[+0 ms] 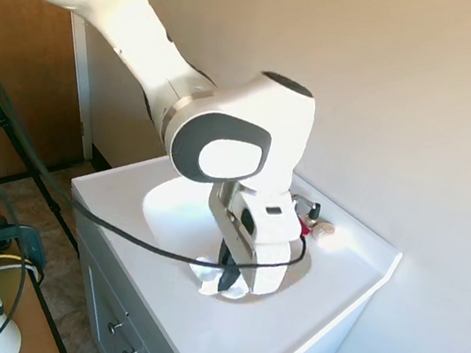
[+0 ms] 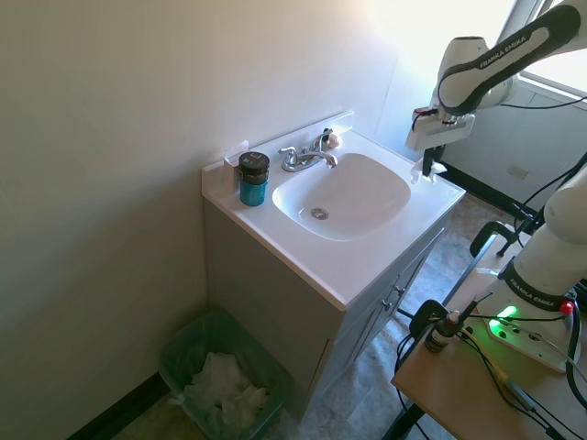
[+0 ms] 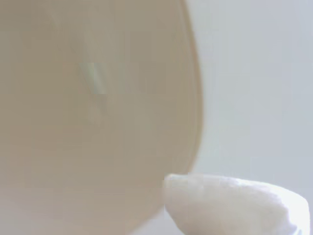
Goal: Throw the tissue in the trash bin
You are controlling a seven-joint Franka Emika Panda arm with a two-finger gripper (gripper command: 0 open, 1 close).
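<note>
Fingers down around the tissue on the vanity top's front corner, just beside the basin; can't tell if actually pinched or just straddling it. Looks low and vertical for a top-down grab, probably because the wad's soft and flat-ish. Trash bin way down on the floor by the cabinet's far side, already stuffed with white crumpled paper. Sink basin holds nothing.
</note>
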